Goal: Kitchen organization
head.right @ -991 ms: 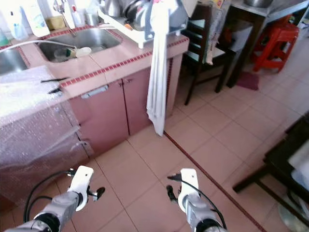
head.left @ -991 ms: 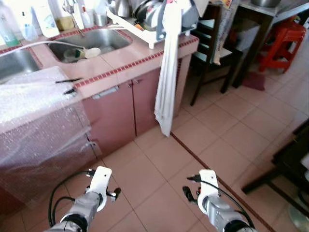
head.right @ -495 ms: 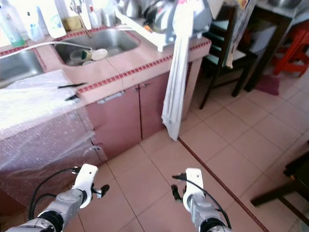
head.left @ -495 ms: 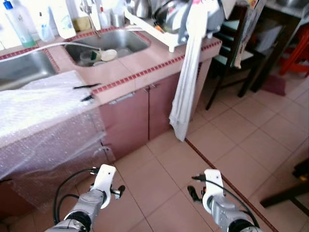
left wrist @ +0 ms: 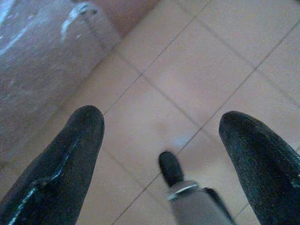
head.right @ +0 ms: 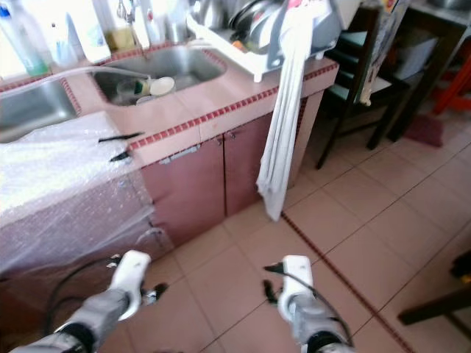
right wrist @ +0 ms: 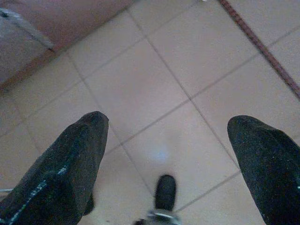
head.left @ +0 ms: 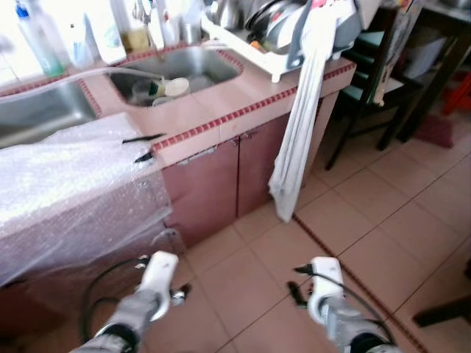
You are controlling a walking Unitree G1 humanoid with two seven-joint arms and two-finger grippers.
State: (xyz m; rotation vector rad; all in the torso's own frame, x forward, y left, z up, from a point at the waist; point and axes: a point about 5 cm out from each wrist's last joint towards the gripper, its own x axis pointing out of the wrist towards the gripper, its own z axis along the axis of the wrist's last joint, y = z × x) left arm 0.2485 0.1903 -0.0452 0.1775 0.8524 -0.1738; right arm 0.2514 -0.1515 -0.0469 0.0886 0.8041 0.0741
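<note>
A pink tiled counter (head.left: 221,110) holds a steel sink (head.left: 195,62) with a cup and dishes in it. At its right end stands a white dish rack (head.left: 283,33) with pots, and a long white towel (head.left: 302,140) hangs from it down the cabinet. Two thin black utensils (head.left: 143,138) lie at the edge of a bubble wrap sheet (head.left: 66,176). Both arms hang low over the floor tiles. My left gripper (left wrist: 161,122) is open with nothing between its fingers. My right gripper (right wrist: 168,124) is open too, above bare tile.
Bottles (head.left: 44,37) line the back of the counter, and a second sink (head.left: 37,110) lies at the left. Brown cabinet doors (head.left: 235,176) face me. A dark chair (head.left: 372,81) stands right of the counter. Tiled floor (head.left: 383,220) with a dark red strip stretches right.
The whole picture has shifted as the camera moved; the counter now sits further right and a little nearer. Both arms hang as before with fingers still apart.
</note>
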